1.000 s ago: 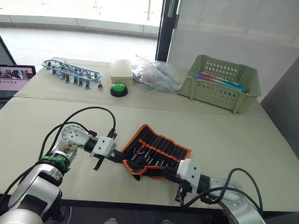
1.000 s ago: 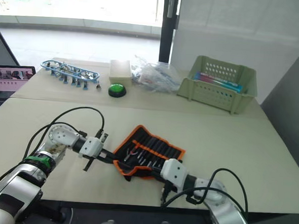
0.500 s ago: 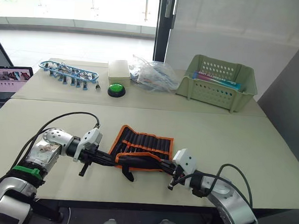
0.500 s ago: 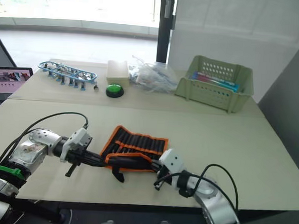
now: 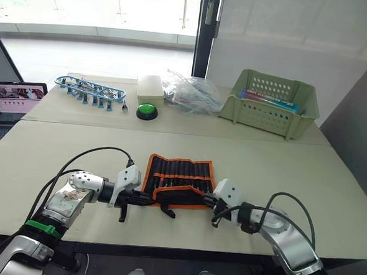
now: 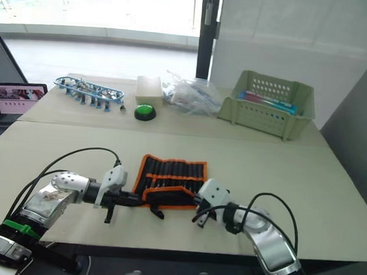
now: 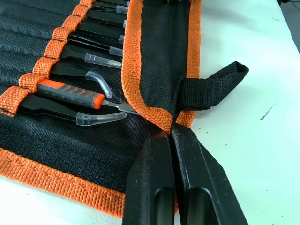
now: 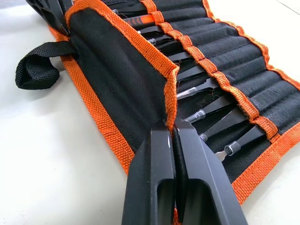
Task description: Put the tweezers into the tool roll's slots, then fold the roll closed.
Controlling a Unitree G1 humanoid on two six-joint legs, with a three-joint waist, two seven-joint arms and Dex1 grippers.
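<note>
The tool roll (image 5: pixel 179 174) lies flat near the table's front edge, black with orange trim, its slots running away from me. The tweezers (image 7: pixel 89 44) sit in the slots, their tips showing (image 8: pixel 206 111). The near flap (image 7: pixel 161 56) is folded up over the lower part of the roll. My left gripper (image 7: pixel 169 133) is shut on the flap's orange hem at its left corner (image 5: pixel 156 200). At the right corner (image 5: pixel 203 200), my right gripper (image 8: pixel 171 126) is shut on the same hem. A black strap loop (image 7: pixel 211 86) sticks out from the near edge.
At the back of the table stand a green basket (image 5: pixel 270 102), a crumpled plastic bag (image 5: pixel 189 91), a white box (image 5: pixel 150 85), a green button (image 5: pixel 146 111) and a blue clip hanger (image 5: pixel 90 89). A screen (image 5: pixel 14 96) sits at the far left.
The roll lay open and askew one second ago. Both grippers have lifted its near flap and carried it away from me over the tool tips, and the roll now lies square.
</note>
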